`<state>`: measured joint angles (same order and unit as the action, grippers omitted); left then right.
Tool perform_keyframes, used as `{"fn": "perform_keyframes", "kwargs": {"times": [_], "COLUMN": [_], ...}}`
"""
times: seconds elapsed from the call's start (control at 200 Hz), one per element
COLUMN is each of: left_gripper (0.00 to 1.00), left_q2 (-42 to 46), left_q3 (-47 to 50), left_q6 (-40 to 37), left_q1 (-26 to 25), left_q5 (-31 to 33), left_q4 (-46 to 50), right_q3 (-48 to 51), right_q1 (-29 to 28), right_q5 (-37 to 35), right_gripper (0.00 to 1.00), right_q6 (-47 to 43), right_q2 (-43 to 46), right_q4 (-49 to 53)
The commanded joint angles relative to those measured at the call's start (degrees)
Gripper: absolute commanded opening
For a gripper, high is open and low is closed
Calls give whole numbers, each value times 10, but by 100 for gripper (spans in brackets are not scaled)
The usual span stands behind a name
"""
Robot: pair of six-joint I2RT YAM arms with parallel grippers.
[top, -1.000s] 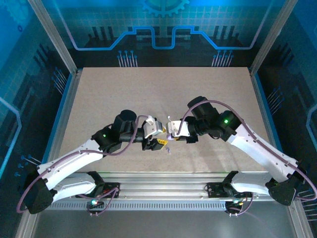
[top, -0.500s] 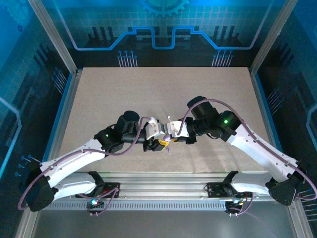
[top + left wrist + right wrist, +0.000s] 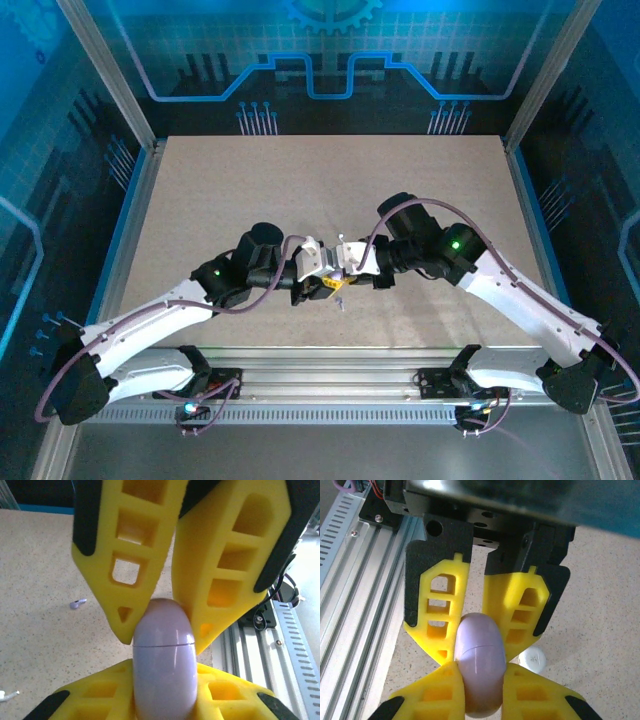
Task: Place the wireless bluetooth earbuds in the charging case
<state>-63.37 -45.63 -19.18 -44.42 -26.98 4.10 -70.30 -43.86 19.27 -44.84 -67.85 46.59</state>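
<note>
A closed lavender oval charging case (image 3: 164,665) with a lid seam hangs above the table, gripped from both ends. My left gripper (image 3: 164,692) is shut on one end and my right gripper (image 3: 482,690) is shut on the other. The two grippers meet tip to tip in the top view, left gripper (image 3: 323,282) and right gripper (image 3: 346,272). A pale lavender earbud (image 3: 77,603) lies on the table off to the side. A white earbud (image 3: 7,695) lies nearer the frame edge. A small round white puck (image 3: 532,659) rests on the table under the grippers.
The speckled beige table (image 3: 320,190) stretches open behind the arms. An aluminium rail (image 3: 330,365) runs along the near edge, close below the grippers. Blue walls and metal posts (image 3: 110,80) fence the sides.
My left gripper moved slightly right to meet the right gripper and closed its jaws on the lavender case. The right arm stayed in place, holding the case.
</note>
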Motion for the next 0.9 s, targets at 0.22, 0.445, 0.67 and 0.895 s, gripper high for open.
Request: {"fn": "perform_keyframes", "kwargs": {"times": [0.22,0.445,0.67,0.895], "left_gripper": [17,17,17,17], "left_q2": [11,8,12,15], "left_q3": [-14,-7,2,6], "left_q6": [28,47,68,76], "left_q1": [-7,-7,-8,-9], "left_q5": [-22,-48,-68,-73], "left_q4": [-47,-74,-114,-122], "right_q3": [85,127,127,117], "right_q1": [47,118,127,129], "right_q5": [107,227,272,299], "right_gripper": [35,35,35,30], "right_q6": [73,104,101,94], "right_q2": [78,115,102,92], "right_q4": [-100,-130,-128,-119]}}
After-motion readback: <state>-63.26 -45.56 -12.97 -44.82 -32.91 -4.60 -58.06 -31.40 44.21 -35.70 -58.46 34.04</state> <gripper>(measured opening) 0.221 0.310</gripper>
